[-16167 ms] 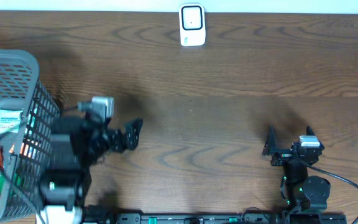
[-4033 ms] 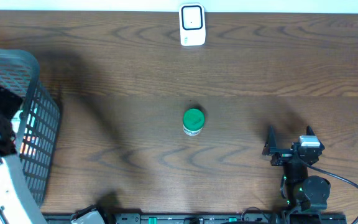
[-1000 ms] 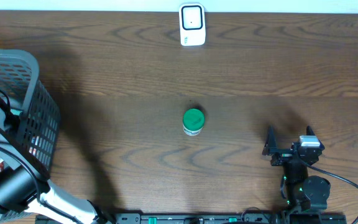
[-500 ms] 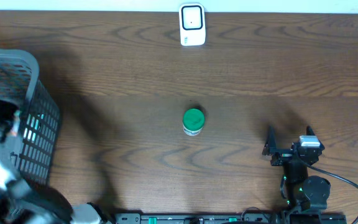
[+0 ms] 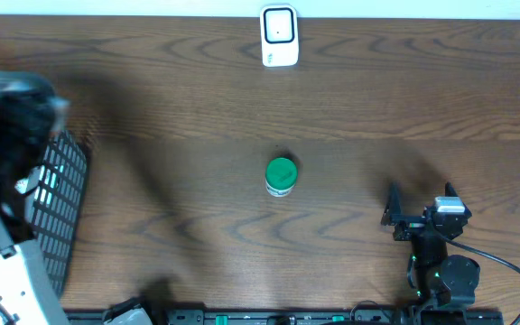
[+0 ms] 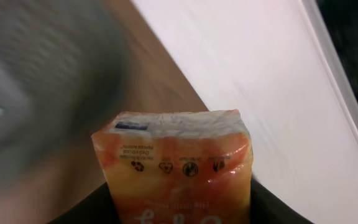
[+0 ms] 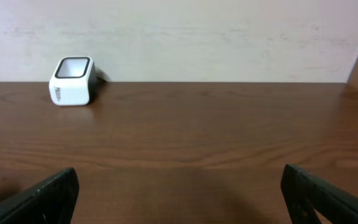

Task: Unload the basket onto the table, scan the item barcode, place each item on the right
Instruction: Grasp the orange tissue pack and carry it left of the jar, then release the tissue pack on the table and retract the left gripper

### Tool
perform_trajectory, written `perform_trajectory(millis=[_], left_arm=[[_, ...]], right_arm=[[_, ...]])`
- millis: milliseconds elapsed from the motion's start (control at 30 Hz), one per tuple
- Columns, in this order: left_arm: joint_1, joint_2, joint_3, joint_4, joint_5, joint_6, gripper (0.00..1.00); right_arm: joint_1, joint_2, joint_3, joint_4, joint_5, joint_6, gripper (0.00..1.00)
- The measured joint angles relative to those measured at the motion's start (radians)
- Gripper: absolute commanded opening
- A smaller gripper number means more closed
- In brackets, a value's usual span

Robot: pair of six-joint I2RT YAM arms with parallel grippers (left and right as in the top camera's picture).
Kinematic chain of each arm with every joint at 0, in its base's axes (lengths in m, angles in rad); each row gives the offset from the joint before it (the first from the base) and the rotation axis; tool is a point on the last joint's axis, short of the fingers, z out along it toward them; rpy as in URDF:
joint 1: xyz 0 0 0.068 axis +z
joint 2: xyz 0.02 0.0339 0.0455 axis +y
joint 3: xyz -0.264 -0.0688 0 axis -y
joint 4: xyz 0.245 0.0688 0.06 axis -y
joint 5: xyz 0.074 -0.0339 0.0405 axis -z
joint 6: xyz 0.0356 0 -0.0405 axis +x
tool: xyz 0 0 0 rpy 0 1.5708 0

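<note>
**Op 1:** Since half a second ago my left arm (image 5: 12,126) has swung up over the grey mesh basket (image 5: 61,194); overhead it is only a blur. A green-lidded jar (image 5: 281,171) stands mid-table, well apart from the small white scanner (image 5: 279,36) at the far edge.

**Op 2:** Anything held?

**Op 1:** Left wrist view says yes. My left gripper (image 6: 179,214) pinches an orange plastic-wrapped packet (image 6: 176,162) low down, so its printed end shows. I see recycling marks but no barcode.

**Op 2:** And the right?

**Op 1:** Right wrist view: my right gripper (image 7: 179,202) has its fingers spread wide, empty, facing the scanner. I think it is parked to leave the way open.
</note>
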Motion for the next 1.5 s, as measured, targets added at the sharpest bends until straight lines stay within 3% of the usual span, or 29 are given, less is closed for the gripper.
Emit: perform_trajectory(millis=[167, 267, 367, 633, 867, 1000, 1067, 1100, 1133, 1333, 1500], left_arm=[[-0.298, 0.024, 0.0, 0.005, -0.035, -0.029, 0.56], [-0.458, 0.067, -0.003, 0.006, -0.137, -0.085, 0.56], [-0.592, 0.143, -0.018, -0.028, -0.257, -0.224, 0.56], [-0.744, 0.42, -0.096, -0.083, -0.409, -0.65, 0.55], [-0.825, 0.658, -0.124, -0.081, -0.427, -0.994, 0.54], [-0.875, 0.766, -0.124, -0.061, -0.426, -1.125, 0.54], [-0.892, 0.809, -0.124, -0.042, -0.426, -1.156, 0.69], [-0.899, 0.83, -0.124, -0.039, -0.427, -1.168, 0.91], [-0.904, 0.845, -0.124, -0.037, -0.426, -1.173, 0.96], [-0.902, 0.838, -0.124, -0.028, -0.453, -1.086, 0.98], [-0.862, 0.674, -0.072, -0.034, -0.521, -0.847, 0.98]], right_arm=[[0.0, 0.0, 0.0, 0.0, 0.0, 0.0, 0.99], [0.0, 0.0, 0.0, 0.0, 0.0, 0.0, 0.99], [0.0, 0.0, 0.0, 0.0, 0.0, 0.0, 0.99], [0.0, 0.0, 0.0, 0.0, 0.0, 0.0, 0.99], [0.0, 0.0, 0.0, 0.0, 0.0, 0.0, 0.99], [0.0, 0.0, 0.0, 0.0, 0.0, 0.0, 0.99], [0.0, 0.0, 0.0, 0.0, 0.0, 0.0, 0.99], [0.0, 0.0, 0.0, 0.0, 0.0, 0.0, 0.99], [0.0, 0.0, 0.0, 0.0, 0.0, 0.0, 0.99], [0.0, 0.0, 0.0, 0.0, 0.0, 0.0, 0.99], [0.0, 0.0, 0.0, 0.0, 0.0, 0.0, 0.99]])
